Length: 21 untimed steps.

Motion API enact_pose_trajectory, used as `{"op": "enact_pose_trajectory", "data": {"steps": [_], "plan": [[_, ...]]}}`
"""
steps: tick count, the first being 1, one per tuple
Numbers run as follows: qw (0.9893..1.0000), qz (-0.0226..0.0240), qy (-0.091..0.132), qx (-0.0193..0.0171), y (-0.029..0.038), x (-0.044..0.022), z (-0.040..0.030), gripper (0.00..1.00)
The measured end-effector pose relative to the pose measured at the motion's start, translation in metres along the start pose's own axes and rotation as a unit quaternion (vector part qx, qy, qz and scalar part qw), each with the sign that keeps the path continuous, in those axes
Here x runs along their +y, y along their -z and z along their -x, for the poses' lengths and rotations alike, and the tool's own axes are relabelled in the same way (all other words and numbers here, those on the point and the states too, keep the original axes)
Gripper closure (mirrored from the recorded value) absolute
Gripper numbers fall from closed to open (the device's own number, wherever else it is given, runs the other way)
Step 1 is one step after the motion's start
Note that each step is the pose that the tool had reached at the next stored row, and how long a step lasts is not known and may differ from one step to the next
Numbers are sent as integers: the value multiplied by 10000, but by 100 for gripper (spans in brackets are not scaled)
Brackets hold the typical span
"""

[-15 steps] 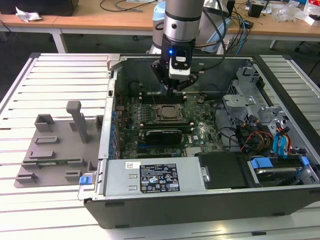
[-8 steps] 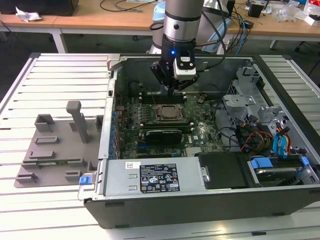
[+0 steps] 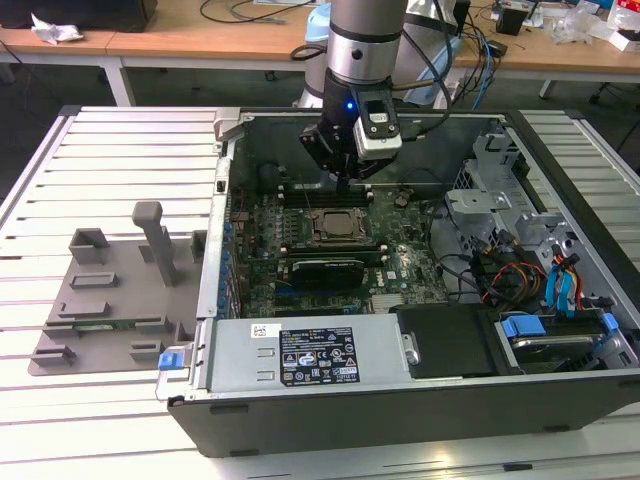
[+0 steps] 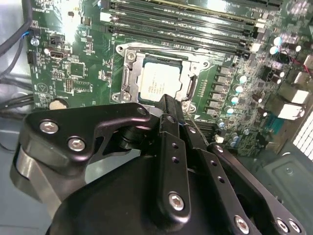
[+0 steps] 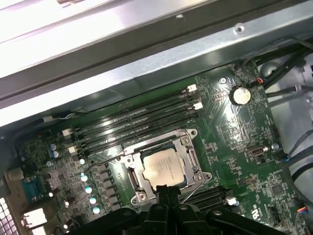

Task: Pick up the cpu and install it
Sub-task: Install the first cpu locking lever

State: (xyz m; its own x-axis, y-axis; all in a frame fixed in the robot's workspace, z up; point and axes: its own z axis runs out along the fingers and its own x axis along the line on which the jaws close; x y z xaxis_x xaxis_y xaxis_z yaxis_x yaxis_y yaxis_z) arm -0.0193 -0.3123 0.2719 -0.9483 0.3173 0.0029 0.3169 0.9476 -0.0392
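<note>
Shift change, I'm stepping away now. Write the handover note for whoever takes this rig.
Gripper: over the open computer case, just above the motherboard's socket; it carries nothing that shows. The fingers are shut.
CPU: lying flat inside the socket frame, silvery top up, seen in both wrist views.
Grey tray: on the slatted table at the exterior view's left, beside the case.
Done: the chip is off the tray and in the socket.
Left: confirm it sits square; whether the socket's retention frame is latched cannot be told.

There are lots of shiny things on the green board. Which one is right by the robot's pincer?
The cpu, the flat silvery square sitting in the metal-rimmed socket. The pincer hangs beside its edge; the round coin battery lies far off.
</note>
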Motion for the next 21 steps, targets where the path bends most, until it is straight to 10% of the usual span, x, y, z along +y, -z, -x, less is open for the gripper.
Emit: {"op": "enact_pose_trajectory", "data": {"steps": [8, 21], "plan": [[9980, -2, 635, -25, 0, 0, 0, 89], [9859, -4, 1671, -66, 0, 0, 0, 89]]}}
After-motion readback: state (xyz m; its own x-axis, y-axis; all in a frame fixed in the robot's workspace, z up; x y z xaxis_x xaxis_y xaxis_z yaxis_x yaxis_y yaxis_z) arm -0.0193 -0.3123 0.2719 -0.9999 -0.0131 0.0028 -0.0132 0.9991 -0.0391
